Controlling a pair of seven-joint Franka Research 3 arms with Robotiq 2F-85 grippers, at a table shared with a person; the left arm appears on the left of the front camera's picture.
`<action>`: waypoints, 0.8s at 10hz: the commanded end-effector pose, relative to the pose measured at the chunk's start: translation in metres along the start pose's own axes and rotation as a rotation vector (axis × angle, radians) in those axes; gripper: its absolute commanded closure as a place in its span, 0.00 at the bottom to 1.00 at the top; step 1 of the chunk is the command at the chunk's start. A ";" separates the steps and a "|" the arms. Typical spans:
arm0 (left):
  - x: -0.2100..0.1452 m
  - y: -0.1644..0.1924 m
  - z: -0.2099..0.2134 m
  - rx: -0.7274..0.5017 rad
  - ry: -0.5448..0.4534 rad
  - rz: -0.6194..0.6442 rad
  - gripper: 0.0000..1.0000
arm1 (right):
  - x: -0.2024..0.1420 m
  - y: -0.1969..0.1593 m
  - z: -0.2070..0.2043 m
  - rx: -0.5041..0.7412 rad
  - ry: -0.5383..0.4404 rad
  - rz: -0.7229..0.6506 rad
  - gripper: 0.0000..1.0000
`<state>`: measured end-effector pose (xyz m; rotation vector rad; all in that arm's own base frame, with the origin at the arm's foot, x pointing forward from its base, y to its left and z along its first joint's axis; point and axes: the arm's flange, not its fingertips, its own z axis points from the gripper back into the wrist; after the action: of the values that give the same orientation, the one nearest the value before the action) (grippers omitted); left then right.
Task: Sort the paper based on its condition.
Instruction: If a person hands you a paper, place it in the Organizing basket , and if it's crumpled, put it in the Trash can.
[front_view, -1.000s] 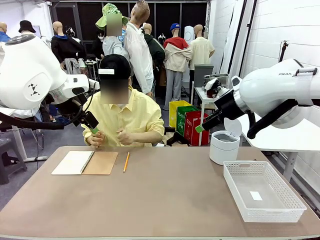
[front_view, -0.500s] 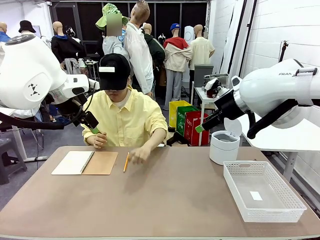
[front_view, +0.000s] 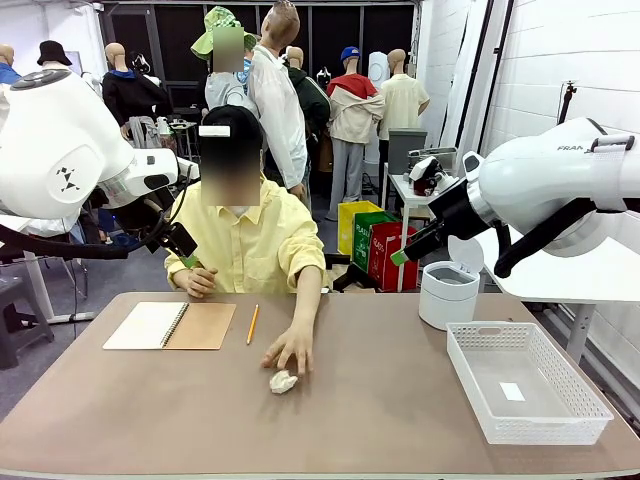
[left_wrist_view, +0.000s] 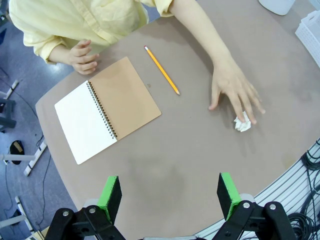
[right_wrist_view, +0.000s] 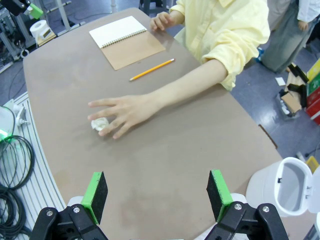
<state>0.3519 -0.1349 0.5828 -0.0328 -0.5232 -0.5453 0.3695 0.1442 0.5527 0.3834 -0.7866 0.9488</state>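
A crumpled ball of white paper (front_view: 283, 381) lies near the middle of the table, under the fingertips of the person's outstretched hand (front_view: 291, 350). The same paper ball (left_wrist_view: 242, 122) sits by the hand in the left wrist view, and the paper ball (right_wrist_view: 99, 123) shows again in the right wrist view. My left gripper (left_wrist_view: 169, 194) hangs open high above the table's near side, with nothing between its fingers. My right gripper (right_wrist_view: 156, 193) is also open and empty, high over the right part of the table.
An open spiral notebook (front_view: 170, 325) with a brown cover lies at the far left, a yellow pencil (front_view: 252, 324) beside it. A white lidded bin (front_view: 447, 292) stands far right, its lid up. A white mesh basket (front_view: 524, 381) sits front right. The person's other hand (front_view: 197, 282) rests by the notebook.
The person's hand has reached forward from the table's far edge to the middle and set a crumpled paper ball down there. Both arms have stayed still.
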 end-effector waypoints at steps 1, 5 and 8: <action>0.000 0.000 0.000 -0.002 -0.006 -0.002 0.00 | 0.000 -0.001 -0.002 0.017 -0.009 -0.010 0.00; 0.000 0.000 0.000 -0.002 -0.006 -0.002 0.00 | 0.000 -0.001 -0.002 0.017 -0.009 -0.010 0.00; 0.000 0.000 0.000 -0.002 -0.006 -0.002 0.00 | 0.000 -0.001 -0.002 0.017 -0.009 -0.010 0.00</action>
<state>0.3519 -0.1349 0.5828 -0.0328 -0.5232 -0.5453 0.3695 0.1442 0.5527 0.3834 -0.7866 0.9488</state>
